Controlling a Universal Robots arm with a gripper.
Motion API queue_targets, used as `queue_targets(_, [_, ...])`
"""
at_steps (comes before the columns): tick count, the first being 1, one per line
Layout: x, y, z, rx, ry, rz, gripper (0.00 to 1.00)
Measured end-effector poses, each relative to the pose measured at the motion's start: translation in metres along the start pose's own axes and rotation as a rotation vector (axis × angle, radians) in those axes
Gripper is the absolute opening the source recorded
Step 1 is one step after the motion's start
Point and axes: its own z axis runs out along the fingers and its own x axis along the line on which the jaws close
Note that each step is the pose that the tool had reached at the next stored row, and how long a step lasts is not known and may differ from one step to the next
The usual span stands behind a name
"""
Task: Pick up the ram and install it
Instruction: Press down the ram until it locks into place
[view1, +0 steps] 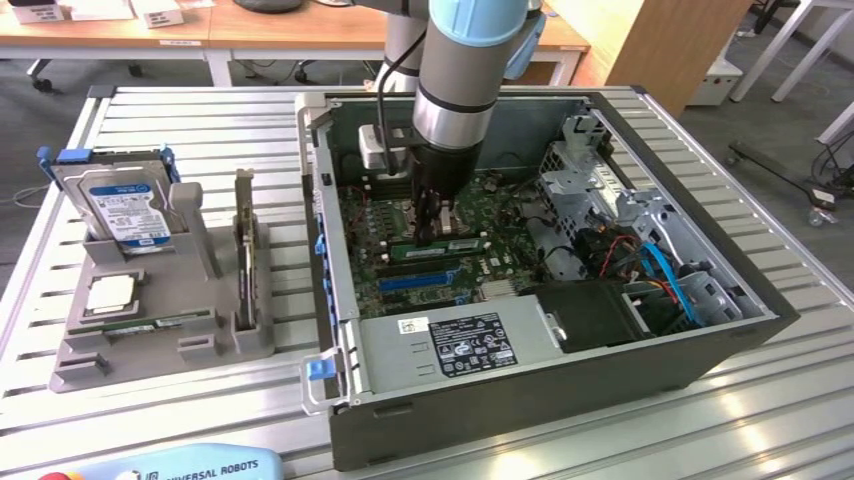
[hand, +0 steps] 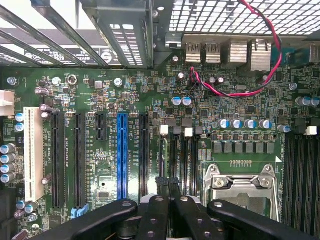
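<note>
The gripper (view1: 430, 238) reaches down into the open computer case (view1: 534, 400), its black fingers (hand: 170, 200) pressed together over the motherboard (view1: 400, 215). In the exterior view a green ram (view1: 447, 246) stick lies across the board right at the fingertips; the fingers do not pinch it; whether they touch it cannot be told. The wrist view shows the fingertips (hand: 161, 184) meeting directly above a row of narrow dark memory slots (hand: 181, 165) with pale latches, just beside the silver processor socket (hand: 240, 187); the stick itself cannot be made out there.

The wrist view also gives the board in detail: a blue expansion slot (hand: 122, 155), black slots either side, a white slot (hand: 33, 152), and a red and black wire (hand: 235, 92) looping from the rear ports. White print runs along the slots but is too small to read.

The exterior view gives the surroundings. A silver power supply (view1: 447, 345) with a black label carrying unreadable print sits at the case's near side, and blue cables (view1: 667, 280) lie toward the exterior view's right. On the slatted bench (view1: 200, 130), toward the exterior view's left, a grey holder (view1: 160, 350) carries a hard drive (view1: 123, 205) standing upright, a square silver chip (view1: 110, 292), a second green stick (view1: 147, 323) lying flat, and a dark card (view1: 244, 250) on edge. At the near edge a pale blue pendant (view1: 200, 467) reads "UNIVERSAL ROBOTS".
</note>
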Motion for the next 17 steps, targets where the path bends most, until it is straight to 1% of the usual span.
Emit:
queue_targets(8, [0.0000, 0.0000, 0.0008, 0.0000, -0.0017, 0.000, 0.10])
queue_targets(17, [0.0000, 0.0000, 0.0014, 0.0001, -0.0020, 0.000, 0.10])
